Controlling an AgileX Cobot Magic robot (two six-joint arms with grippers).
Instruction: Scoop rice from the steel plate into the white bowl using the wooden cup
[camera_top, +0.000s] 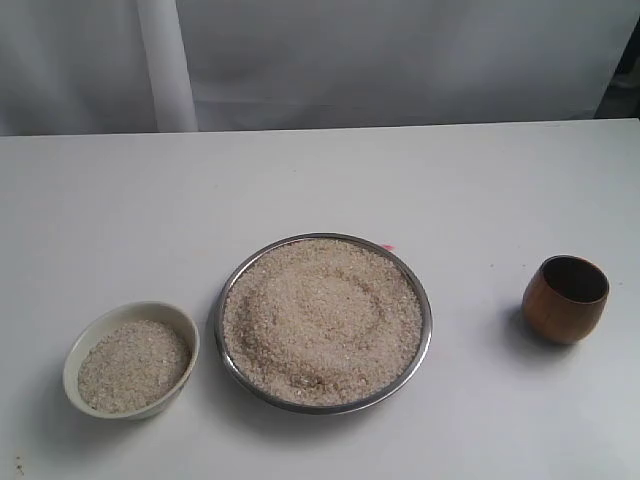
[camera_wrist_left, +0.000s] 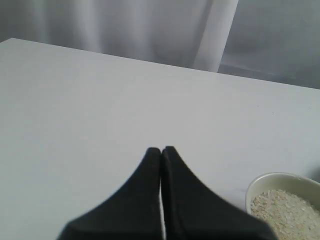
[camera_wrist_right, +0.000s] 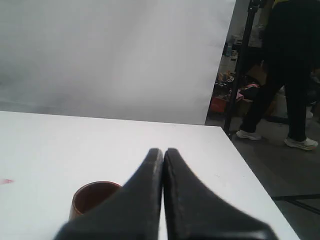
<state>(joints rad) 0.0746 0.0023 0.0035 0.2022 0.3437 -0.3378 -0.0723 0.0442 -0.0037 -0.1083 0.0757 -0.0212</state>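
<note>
Nearest, white bowl (camera_top: 128, 308) rests on matte white table (camera_top: 300, 180), pale curtain (camera_top: 400, 60) behind.

Right hand (camera_wrist_right: 163, 151) with 2 black fingers (camera_wrist_right: 142, 192) tip to tip, wooden cup (camera_wrist_right: 92, 197) partly behind, on white table (camera_wrist_right: 50, 145)

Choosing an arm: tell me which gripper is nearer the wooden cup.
Right. The right gripper is close by the wooden cup; the left gripper is near the white bowl.

Plate (camera_top: 325, 408): shiny metal, bright thin rim.
Bowl (camera_top: 140, 307): cream-white ceramic, smooth, faint sheen.
Cup (camera_top: 560, 305): reddish-brown wood, smooth satin outside, dark inside.
Rice (camera_top: 320, 320): grainy, matt.
Desk (camera_top: 300, 180): white, smooth, matt.
Left gripper (camera_wrist_left: 161, 150), right gripper (camera_wrist_right: 163, 150): black, matt.
</note>
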